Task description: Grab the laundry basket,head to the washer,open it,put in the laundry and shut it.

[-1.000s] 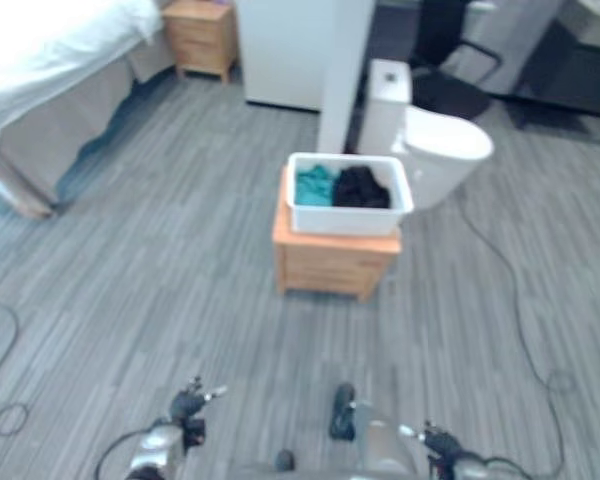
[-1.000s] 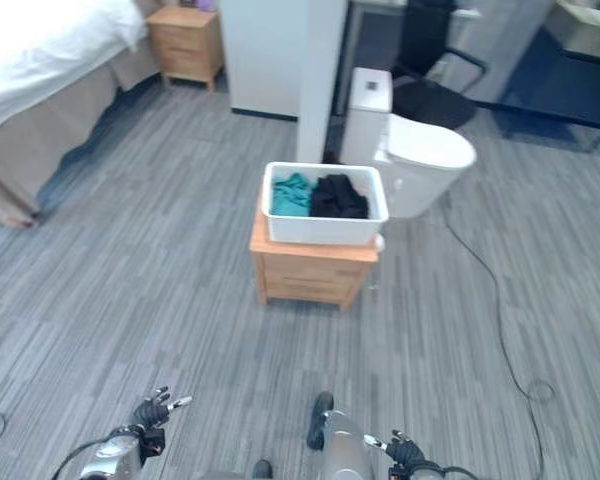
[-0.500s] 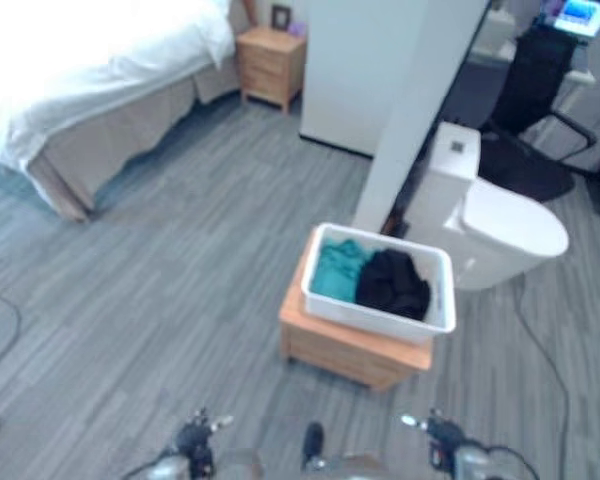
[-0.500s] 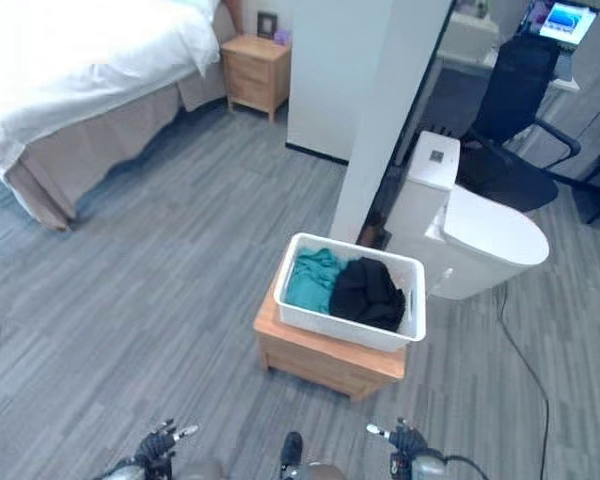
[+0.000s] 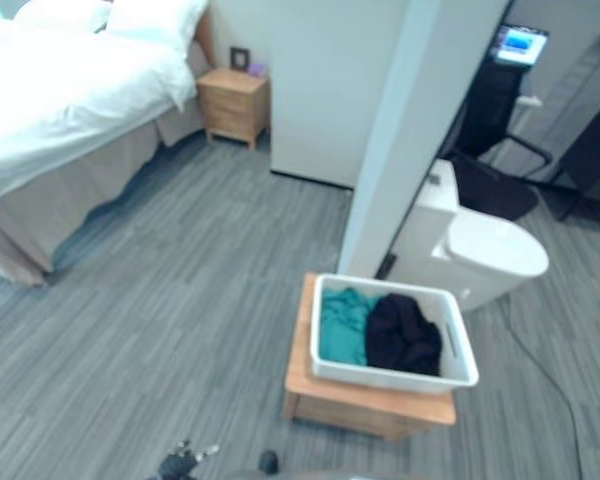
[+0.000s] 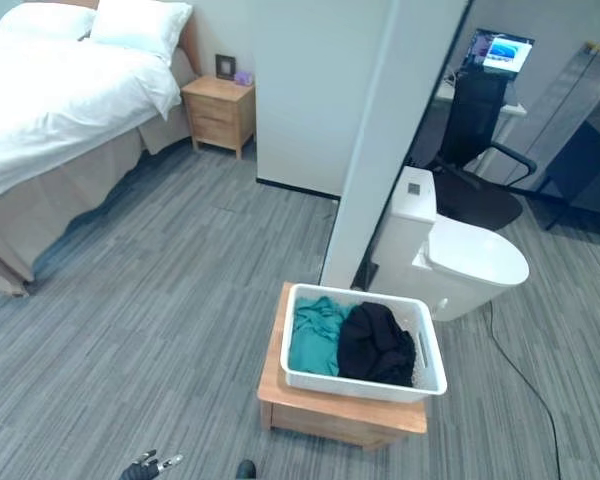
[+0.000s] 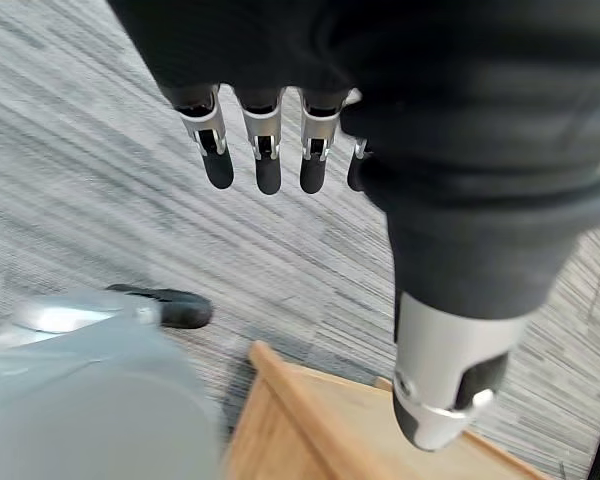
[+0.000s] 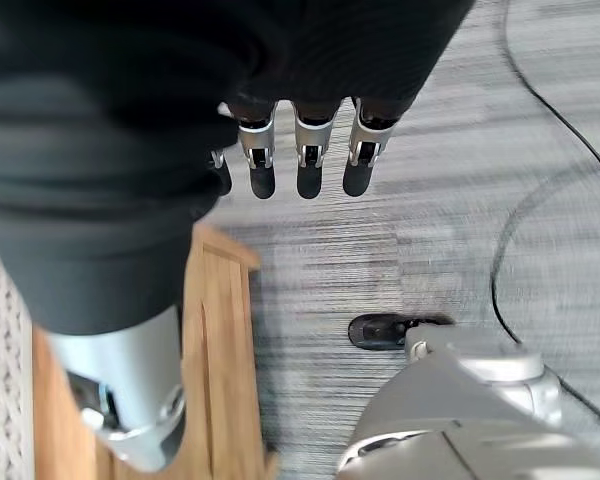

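Since the earlier frame the head camera has swung upward, so more of the room's far side shows while the things themselves lie as before. Largest is the bed (image 6: 60,100) with white bedding at the far left, standing on the grey plank floor (image 6: 160,300). A white partition wall (image 6: 380,120) rises in the middle, and just past it on the right sits a white toilet (image 6: 460,262). A black office chair (image 6: 475,140) stands farther back. A wooden nightstand (image 6: 218,113) is beside the bed. Near the robot, a low wooden worktop (image 5: 365,400) carries the white laundry basket (image 5: 392,372), which holds a teal garment (image 5: 342,325) and a black garment (image 5: 402,335) side by side. The left hand (image 7: 265,150) and right hand (image 8: 300,155) hang with relaxed fingers over the floor beside the worktop, each holding nothing.
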